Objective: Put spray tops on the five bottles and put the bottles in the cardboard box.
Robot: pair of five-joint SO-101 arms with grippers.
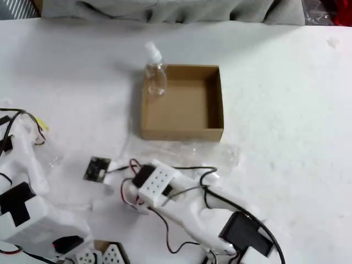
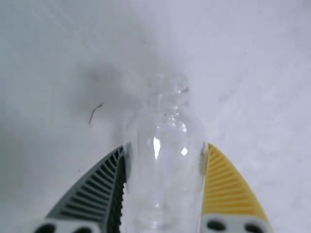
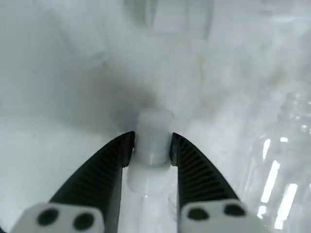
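The white worktop [image 1: 286, 110] spreads under everything I handle. On it, towards the far side, sits the cardboard box [image 1: 209, 104], open at the top with its brown floor showing. At the box's far left corner is a capped bottle [image 1: 155, 74], clear, with a white spray head already on it; I cannot tell whether it lies inside the corner or leans against the wall from outside. Nearer to me, my left fingers [image 2: 165, 148] are spread about as wide as a bottle's body and are closed onto an open-necked bottle [image 2: 163, 121]. The ribbed grey finger [image 2: 99, 189] presses one side of it and the yellow finger [image 2: 226, 184] presses the other, both touching the clear plastic. This bottle's threaded neck is bare and points away from my wrist, over the plain worktop. Beside my right side stands or lies another clear bottle [image 3: 282, 160], also with a bare neck, close to my grip but not touching it. Smallest of all is the white spray top [image 3: 153, 126]. My right fingers [image 3: 152, 137] are nearly together and pinch it, the two black ribbed tips pressed flat against its opposite sides, with its rounded end standing out beyond them, just above the worktop.
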